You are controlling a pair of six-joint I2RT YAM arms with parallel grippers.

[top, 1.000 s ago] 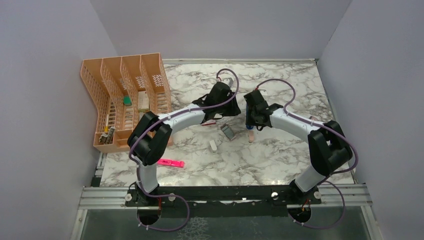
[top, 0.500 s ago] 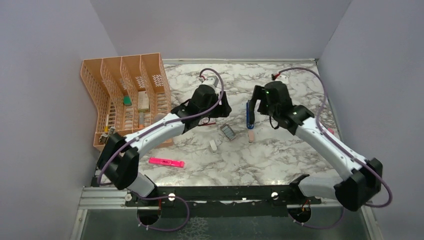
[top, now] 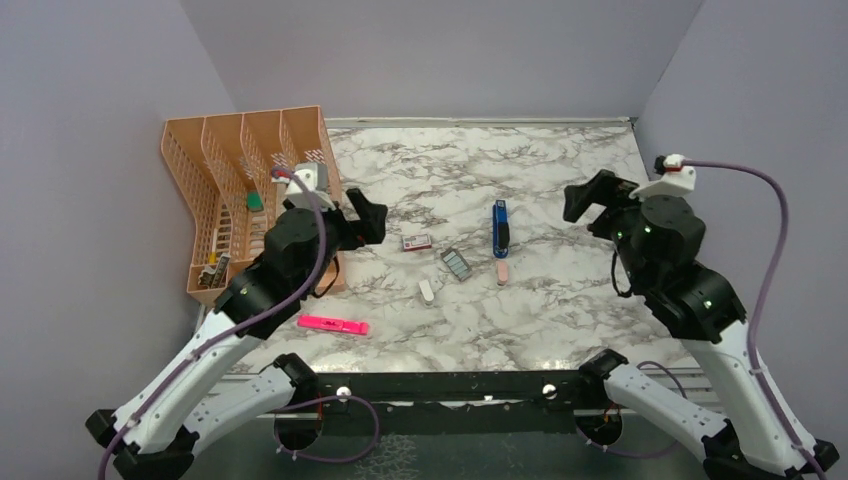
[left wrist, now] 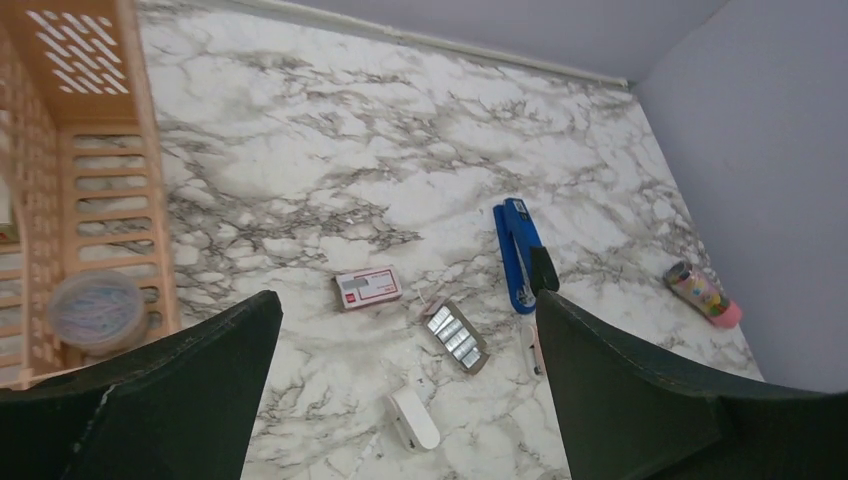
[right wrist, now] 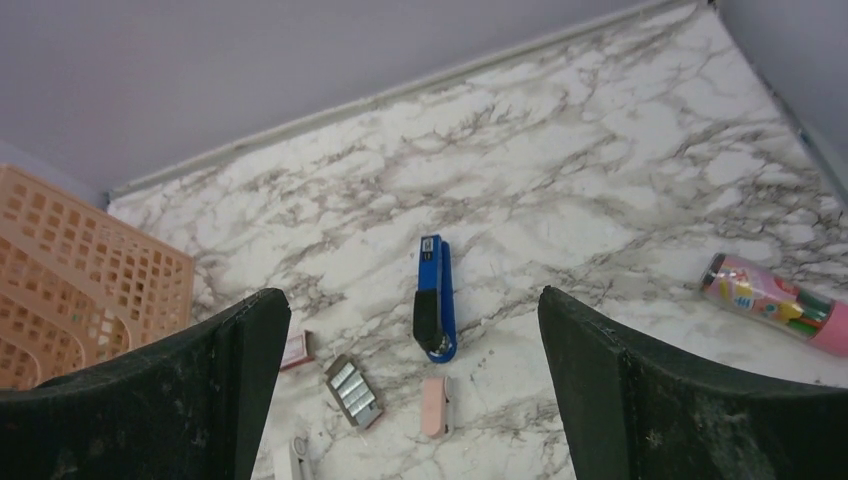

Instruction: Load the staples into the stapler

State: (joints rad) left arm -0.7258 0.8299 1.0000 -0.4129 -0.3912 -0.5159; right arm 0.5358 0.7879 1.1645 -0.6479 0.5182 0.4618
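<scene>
Lying on the marble-patterned table (top: 560,300), the slim blue stapler w/ one black end (top: 501,228) is being left unloaded, apparently. The silvery-grey staple block in its tray (top: 456,264) is sitting just beside it, nr the red-and-white cardboard box (top: 416,241). Left gripper (left wrist: 408,300) & right gripper (right wrist: 410,295) are being held wide open, empty.

1. The stapler (top: 501,228) is slim and blue with black towards one end. It lies flat and shut, its length running away from the arms' bases, the bulkier black end on the near side. Nothing touches it.
2. The staples (left wrist: 456,335) are short silvery-grey blocks set side by side in a small dark tray, uncovered. The tray lies slantwise just left of the stapler's near end, apart from it.
3. The red-and-white box (left wrist: 368,288) lies flat to the left of the tray, near it but not touching, slightly farther from the bases.
</scene>
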